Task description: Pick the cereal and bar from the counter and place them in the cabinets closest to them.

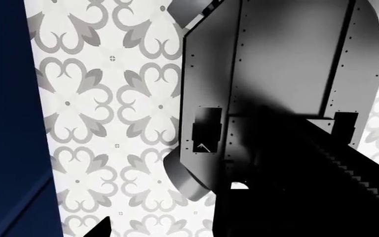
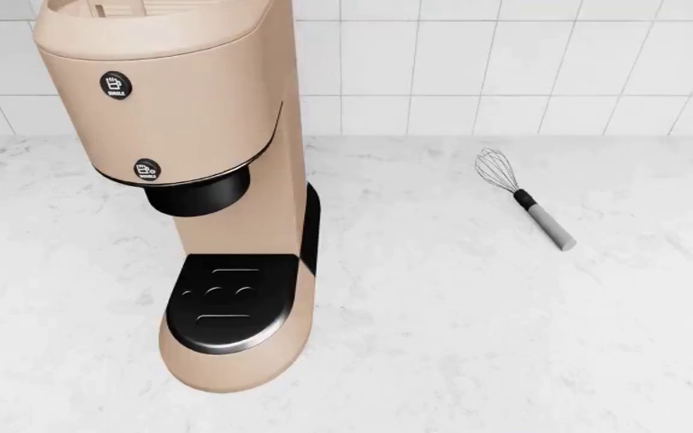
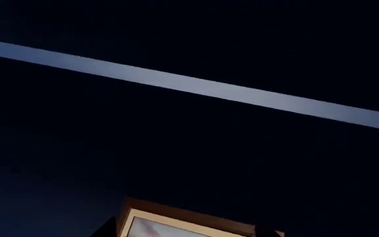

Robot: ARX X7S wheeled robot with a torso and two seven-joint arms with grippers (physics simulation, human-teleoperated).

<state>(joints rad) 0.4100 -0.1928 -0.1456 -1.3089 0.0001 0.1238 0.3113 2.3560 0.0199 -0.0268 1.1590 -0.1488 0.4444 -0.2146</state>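
- I could not see either claw in any view, so I cannot tell whether they were wide, narrow or holding anything.
- The left wrist camera showed only the robot's grey body (image 1: 275,74) over patterned floor (image 1: 110,123), so that arm probably hung low.
- The cereal and bar were out of view.
- Ahead, the counter (image 2: 443,343) held a coffee machine (image 2: 202,180) and a whisk (image 2: 525,198), well apart, with open marble between.

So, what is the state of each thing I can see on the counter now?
Coffee machine: upright, nothing under its spout, drip tray bare.
Whisk: lying flat, apart from the machine.
Counter: holds only these two in the head view; cereal and bar are not in view.
Grippers: not in view.
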